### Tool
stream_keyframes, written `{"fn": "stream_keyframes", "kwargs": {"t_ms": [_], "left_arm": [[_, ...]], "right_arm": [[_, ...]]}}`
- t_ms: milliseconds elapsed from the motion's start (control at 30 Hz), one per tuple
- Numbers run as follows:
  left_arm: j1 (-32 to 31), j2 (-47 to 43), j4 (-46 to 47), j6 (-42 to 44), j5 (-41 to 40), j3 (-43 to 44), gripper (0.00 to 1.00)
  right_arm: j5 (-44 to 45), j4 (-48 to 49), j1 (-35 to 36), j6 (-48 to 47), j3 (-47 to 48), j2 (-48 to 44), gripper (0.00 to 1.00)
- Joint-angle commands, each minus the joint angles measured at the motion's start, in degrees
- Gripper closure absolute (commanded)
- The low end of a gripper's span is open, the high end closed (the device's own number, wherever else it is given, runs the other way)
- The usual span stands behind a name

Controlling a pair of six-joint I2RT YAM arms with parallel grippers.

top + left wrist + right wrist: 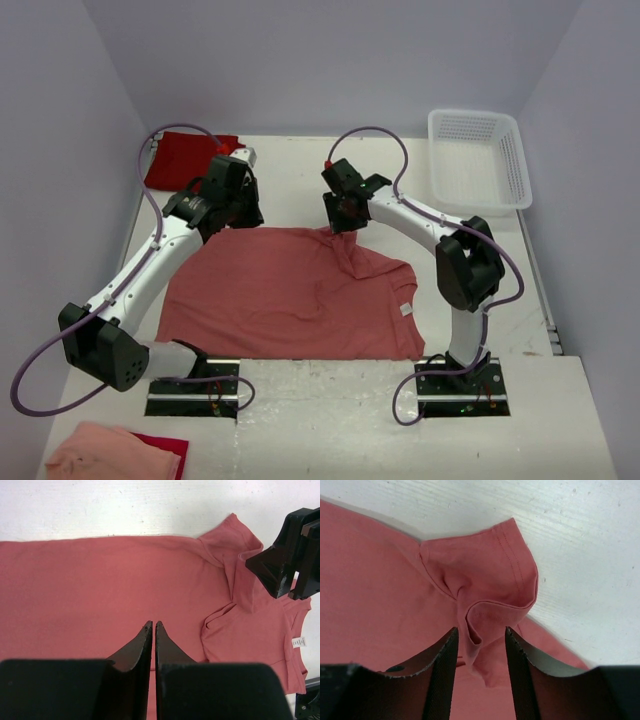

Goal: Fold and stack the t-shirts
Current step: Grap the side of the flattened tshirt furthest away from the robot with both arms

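Observation:
The salmon t-shirt (pixel 285 295) lies spread flat in the middle of the table, its white neck label (pixel 406 309) at the right. The crimson t-shirt (pixel 186 156) lies folded at the back left. My left gripper (pixel 238 210) hovers over the salmon shirt's far edge; in the left wrist view it (pixel 153 625) is shut with nothing between the jaws, above the cloth (pixel 100 585). My right gripper (pixel 341 222) is open at the far right sleeve. In the right wrist view it (pixel 481 632) straddles the crumpled sleeve fold (pixel 487 582) without gripping it.
A white mesh basket (pixel 512 150) stands at the back right. A peach-pink cloth (pixel 105 450) lies at the near left corner, off the table's front edge, with a red piece (pixel 165 445) beside it. The right gripper body (pixel 295 555) shows in the left wrist view.

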Motion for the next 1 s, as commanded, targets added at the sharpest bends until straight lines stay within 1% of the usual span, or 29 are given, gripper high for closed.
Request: {"fn": "stream_keyframes", "kwargs": {"t_ms": [0,333,433,467,567,600,633,700,733,767,833,867,933,967], "left_arm": [[0.8,0.0,1.4,0.9,0.3,-0.4,0.95],[1.0,0.0,1.3,0.9,0.4,-0.5,0.95],[1.0,0.0,1.5,0.9,0.3,-0.7,0.95],[1.0,0.0,1.6,0.9,0.4,-1.1,0.95],[1.1,0.1,2.2,0.8,-2.4,-2.5,0.95],[1.4,0.2,2.2,0.6,-6.0,-3.0,0.95],[2.1,1.1,1.7,0.2,-7.3,-3.1,0.93],[6.1,2.3,0.7,-1.8,-8.0,-3.5,0.71],[8.2,2.2,1.6,-2.3,-7.1,-4.3,0.52],[12.8,2.3,2.4,-3.4,-6.1,-5.9,0.46],[17.5,2.5,5.9,-3.8,-2.3,-7.4,0.34],[22.0,3.0,6.9,-3.5,-1.0,-7.8,0.34],[25.9,6.7,7.3,-2.5,-1.6,-4.8,0.35],[26.7,8.4,7.5,-1.6,-3.0,-3.4,0.35]], "right_arm": [[-1.5,1.2,0.2,0.5,-1.5,-1.5,0.57],[-1.6,2.1,0.2,0.8,-3.6,-2.1,0.7],[-1.6,1.9,0.2,0.5,-3.1,-1.5,0.85],[-1.8,2.0,0.2,0.4,-3.0,-1.4,1.0],[-1.7,3.1,0.2,0.4,-4.0,-2.3,1.0],[-1.4,3.3,0.3,0.4,-4.1,-2.5,1.0],[-1.1,3.2,0.3,0.8,-4.3,-2.6,1.0],[-1.1,2.8,0.7,0.8,-3.9,-3.1,1.0],[-0.7,3.0,1.0,0.8,-4.3,-3.4,1.0],[-1.0,3.0,1.4,0.7,-4.3,-3.7,1.0],[-1.3,2.8,1.7,1.3,-4.4,-4.0,1.0],[-1.7,2.9,1.9,1.4,-4.6,-4.3,1.0],[-2.4,3.9,2.4,1.7,-5.7,-4.8,1.0],[-3.2,4.3,2.5,1.8,-6.1,-5.1,1.0]]}}
